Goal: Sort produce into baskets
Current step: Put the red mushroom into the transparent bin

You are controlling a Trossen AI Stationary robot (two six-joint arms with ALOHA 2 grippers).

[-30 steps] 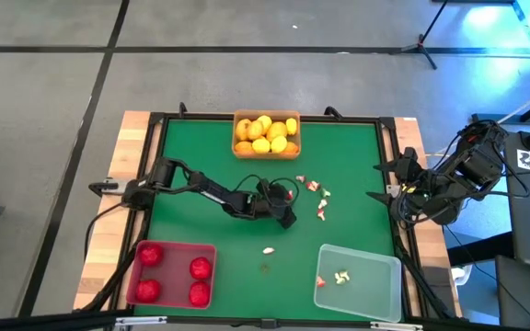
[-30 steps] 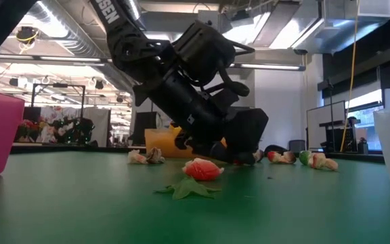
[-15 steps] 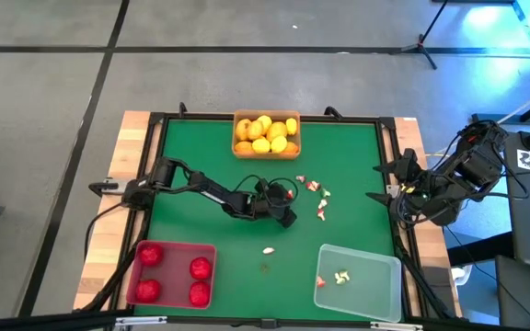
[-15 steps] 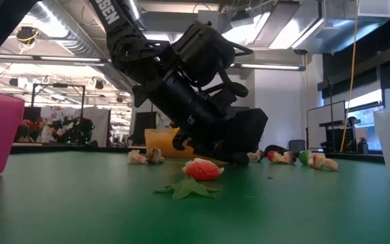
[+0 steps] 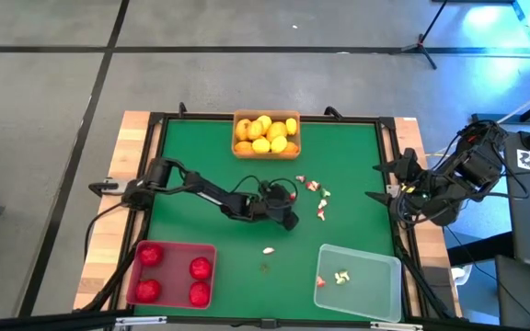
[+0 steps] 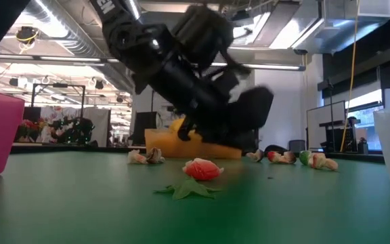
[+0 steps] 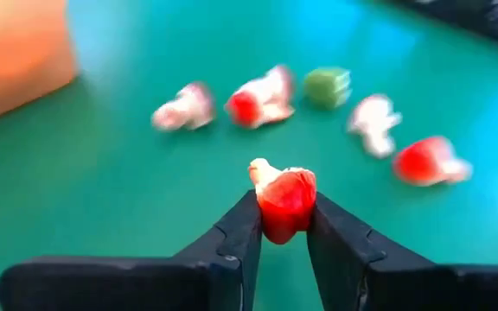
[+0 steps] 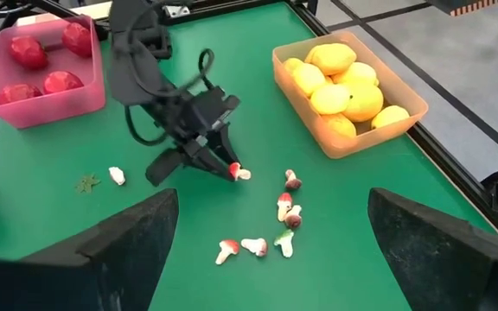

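So compared with a second ago, my left pincer (image 7: 285,226) has come up off the green surface (image 5: 201,156). In the low view it was pressed right down by the little pieces before, now it's lifted and there's daylight under it. It has also squeezed in: the fingers (image 7: 232,242) were wider, now they're clenched on a small red-and-white bit (image 7: 284,200), which sticks out between the tips. From above, that pincer (image 5: 286,196) sits roughly mid-surface, just at 9 o'clock of the loose scatter of whitish-and-red bits (image 5: 318,195).

Where everything else is: the orange-tan basket (image 5: 266,154) full of yellow fruits (image 5: 265,134) is at 12 o'clock on the far edge. The red basket (image 5: 170,250) with four red fruits (image 5: 199,268) is at about 7 o'clock, the clear basket (image 5: 375,285) with a couple of bits inside (image 5: 341,277) is at 5 o'clock. One more whitish piece (image 5: 269,249) lies alone toward 6 o'clock, with a small green leafy scrap (image 5: 265,268) just past it.

My right pincer (image 5: 383,182) is parked off the 3 o'clock edge of the surface, spread wide, gripping nothing.

Writing: there are white letters on my left arm in the low view, cut off at the top edge, so I can't read them properly.
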